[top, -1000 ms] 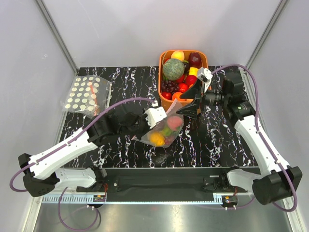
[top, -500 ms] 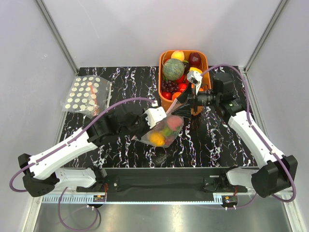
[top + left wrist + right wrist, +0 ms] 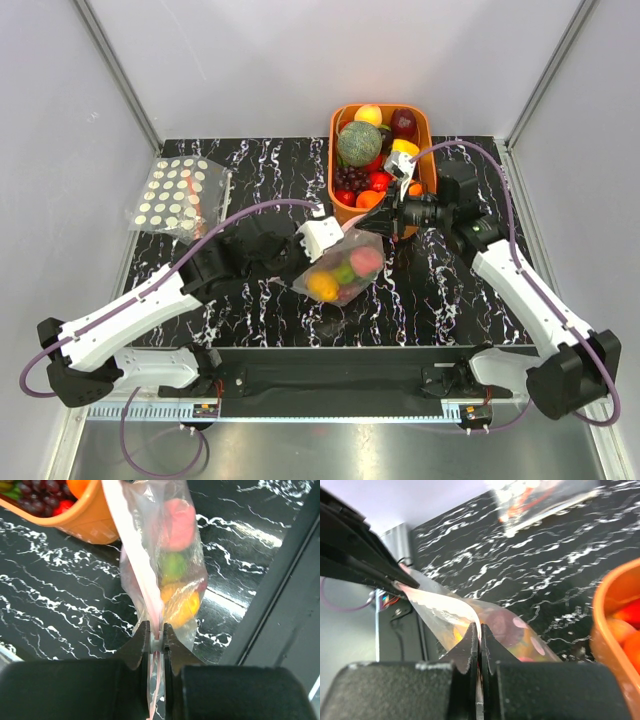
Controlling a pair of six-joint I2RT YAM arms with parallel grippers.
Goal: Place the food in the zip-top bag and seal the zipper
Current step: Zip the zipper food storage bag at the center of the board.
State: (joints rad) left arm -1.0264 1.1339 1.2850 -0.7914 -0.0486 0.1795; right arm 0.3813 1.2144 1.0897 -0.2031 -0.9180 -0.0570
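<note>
Black marbled table (image 3: 250,165) inside grey walls, with an orange basket (image 3: 336,130) at the far edge as the reference. It is full of fruit: a green melon (image 3: 358,143) at the back and dark grapes (image 3: 350,178) at its front-left. The bag (image 3: 340,275) sits just in front of the basket, strung between both arms and apparently off the table. Inside it are an orange-yellow piece (image 3: 323,287) furthest from the basket, a green piece (image 3: 345,272) in the middle and a pink-red one (image 3: 365,260) nearest it. The left gripper (image 3: 156,632) is front-left of the basket with its fingers pinched tight on the zipper (image 3: 131,555) at that end of the mouth. From there the pink strip runs straight towards the basket. The right gripper (image 3: 479,630) is at the basket's front rim, fingers closed together on the bag's top edge at the other end, with film pulled taut between the two. Can't tell whether the strip is pressed closed along its whole length. A cream-dotted bag (image 3: 178,195) lies flat well left of the basket, untouched.
</note>
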